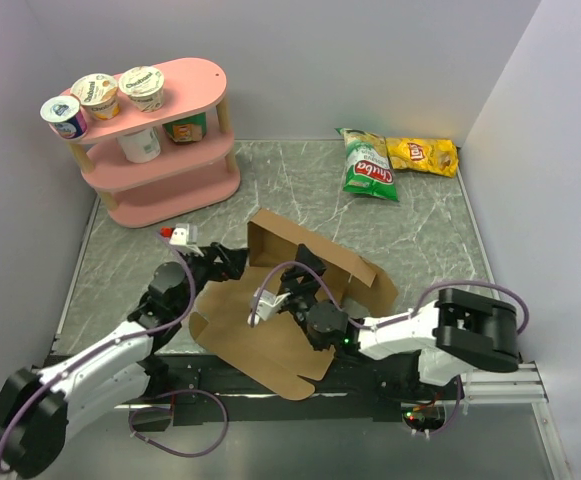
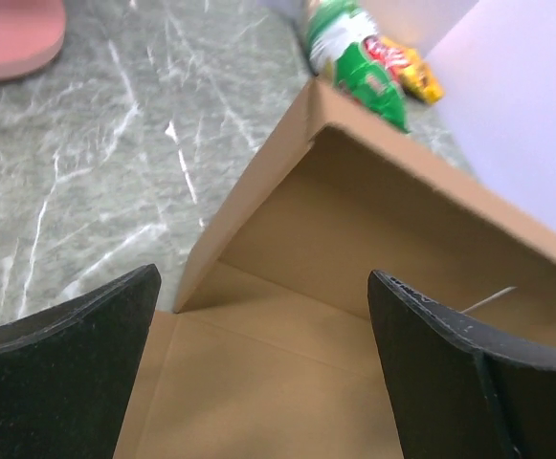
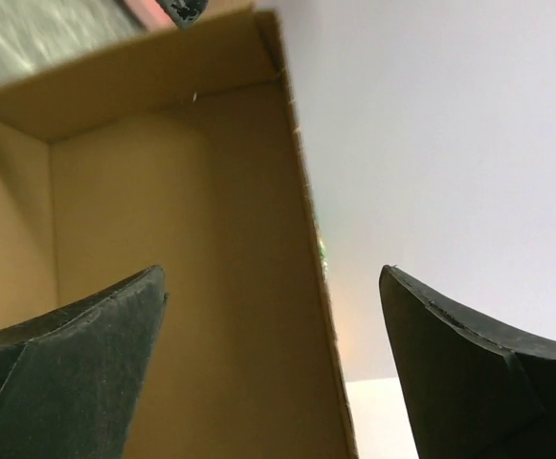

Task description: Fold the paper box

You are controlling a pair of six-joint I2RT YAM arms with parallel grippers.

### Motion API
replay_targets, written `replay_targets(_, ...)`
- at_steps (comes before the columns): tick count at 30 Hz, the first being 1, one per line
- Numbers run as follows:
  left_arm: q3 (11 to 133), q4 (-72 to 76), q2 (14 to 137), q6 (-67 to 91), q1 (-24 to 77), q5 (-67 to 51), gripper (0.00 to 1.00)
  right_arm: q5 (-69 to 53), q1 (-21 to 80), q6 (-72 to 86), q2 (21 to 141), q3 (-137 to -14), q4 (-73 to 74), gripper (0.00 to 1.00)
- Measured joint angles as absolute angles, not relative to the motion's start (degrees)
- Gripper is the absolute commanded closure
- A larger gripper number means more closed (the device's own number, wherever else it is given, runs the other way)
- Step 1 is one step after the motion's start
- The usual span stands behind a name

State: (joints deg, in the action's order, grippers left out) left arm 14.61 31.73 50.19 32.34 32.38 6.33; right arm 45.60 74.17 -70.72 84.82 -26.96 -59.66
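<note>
The paper box (image 1: 260, 340) sits half-formed at the middle of the tabletop (image 1: 420, 230). Its raised wall runs along the far side and its flat panel lies toward the near edge. The left hand (image 2: 263, 277), spread, faces the wall's left corner. The right hand (image 3: 273, 273), also spread, is over the box interior and seems nearer that wall.

The top view looks down from the near side. Both wrist views look from close by at the paper box (image 1: 255, 345), which all three share (the right one seemingly tilted upward).

The paper box (image 1: 270, 335), plain brown cardboard, lies partly folded near the bench's near edge, centre: base flat, far walls raised upright.
</note>
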Motion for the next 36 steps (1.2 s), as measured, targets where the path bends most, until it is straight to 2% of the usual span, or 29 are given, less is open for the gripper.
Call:
replay_targets(4,17.6,25.2,45.8,33.7,29.4,3.1,0.04,46.8,76.9,-67.5,80.2,-27.0,-57.2,0.01)
replay_targets(8,25.5,20.4,48.3,35.7,24.8,-2.0,0.04,48.4,80.1,-62.1,74.8,-27.4,-51.1,0.05)
replay_targets(12,35.6,19.3,56.7,36.7,21.3,-7.6,0.04,47.5,81.4,-48.2,67.0,-32.1,-34.4,0.07)
replay_targets(18,41.2,19.0,67.1,37.3,19.9,-14.9,0.02,46.0,81.0,-25.7,58.0,-43.8,-13.2,0.1)
replay_targets(22,41.6,18.5,70.6,37.3,19.9,-17.4,0.06,42.3,78.7,-10.4,57.6,-52.5,0.3,0.12)
replay_targets(26,41.6,19.0,72.0,37.3,19.9,-18.3,0.14,38.8,75.2,0.3,57.6,-54.9,7.9,0.14)
replay_targets(36,41.5,19.9,74.4,37.4,19.9,-18.7,0.3,32.3,68.0,11.6,57.6,-54.2,15.4,0.15)
